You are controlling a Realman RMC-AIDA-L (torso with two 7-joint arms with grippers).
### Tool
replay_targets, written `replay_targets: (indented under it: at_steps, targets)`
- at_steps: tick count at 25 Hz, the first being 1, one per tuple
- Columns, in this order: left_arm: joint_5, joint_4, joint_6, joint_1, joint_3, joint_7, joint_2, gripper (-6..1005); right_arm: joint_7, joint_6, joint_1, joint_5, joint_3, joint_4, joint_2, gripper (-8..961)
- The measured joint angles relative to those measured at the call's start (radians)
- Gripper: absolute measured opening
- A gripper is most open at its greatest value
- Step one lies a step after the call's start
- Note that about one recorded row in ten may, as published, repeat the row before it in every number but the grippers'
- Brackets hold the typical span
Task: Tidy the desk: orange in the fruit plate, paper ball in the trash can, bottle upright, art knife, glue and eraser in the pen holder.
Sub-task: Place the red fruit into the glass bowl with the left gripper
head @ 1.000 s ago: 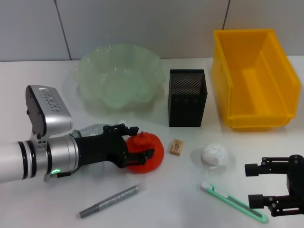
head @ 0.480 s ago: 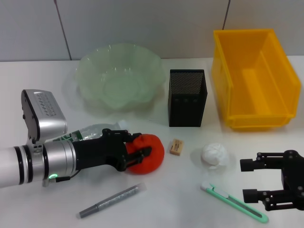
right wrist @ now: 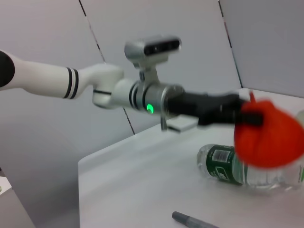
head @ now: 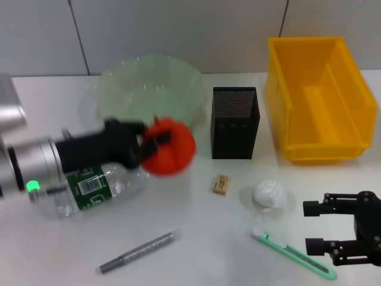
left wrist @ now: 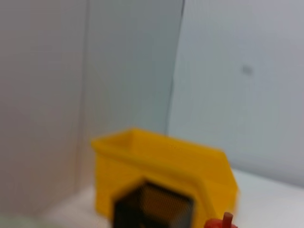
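Observation:
My left gripper (head: 159, 143) is shut on the orange (head: 171, 146) and holds it in the air, just in front of the pale green fruit plate (head: 122, 83). Under that arm the clear bottle (head: 98, 185) lies on its side. The tan eraser (head: 221, 184) and the white paper ball (head: 269, 195) rest in front of the black mesh pen holder (head: 235, 122). Near the front edge lie the green art knife (head: 292, 253) and the grey glue stick (head: 137, 252). My right gripper (head: 314, 227) is open, raised above the table right of the knife. The right wrist view shows the orange (right wrist: 266, 135) above the bottle (right wrist: 237, 166).
The yellow trash can (head: 321, 98) stands at the back right beside the pen holder. A grey wall runs behind the table. The left wrist view looks over the trash can (left wrist: 161, 175) and the pen holder (left wrist: 152, 206).
My left gripper has lifted the orange off the table and carried it back toward the fruit plate, uncovering the lying bottle. The right gripper has barely shifted.

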Motion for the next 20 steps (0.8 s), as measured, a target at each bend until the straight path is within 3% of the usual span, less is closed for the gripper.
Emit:
replay_targets:
  at_steps: [6, 7, 8, 12, 13, 15, 20]
  targets:
    - [-0.046, 0.141, -0.086, -0.028, -0.002, -0.146, 0.000, 141, -0.010, 0.000, -0.006, 0.000, 0.001, 0.011, 0.001, 737]
    - [-0.056, 0.137, -0.198, -0.064, -0.002, -0.181, 0.000, 138, -0.022, 0.001, -0.009, 0.000, 0.000, 0.024, 0.001, 737]
    - [-0.056, 0.137, -0.198, -0.064, -0.002, -0.181, 0.000, 134, -0.022, 0.001, -0.009, 0.000, 0.000, 0.024, 0.001, 738]
    - [-0.057, 0.039, -0.470, -0.184, 0.016, -0.188, -0.007, 119, -0.030, 0.002, -0.014, 0.000, -0.005, 0.033, 0.002, 738]
    - [-0.057, 0.039, -0.470, -0.184, 0.016, -0.188, -0.007, 116, -0.030, 0.002, -0.014, 0.000, -0.005, 0.033, 0.002, 738]
    - [-0.060, -0.009, -0.600, -0.234, 0.039, -0.193, -0.010, 108, -0.027, -0.006, -0.014, 0.000, 0.001, 0.029, 0.001, 738]
    - [-0.070, -0.049, -0.693, -0.269, 0.060, -0.200, -0.013, 77, -0.023, -0.009, -0.013, 0.000, 0.000, 0.029, 0.002, 738]
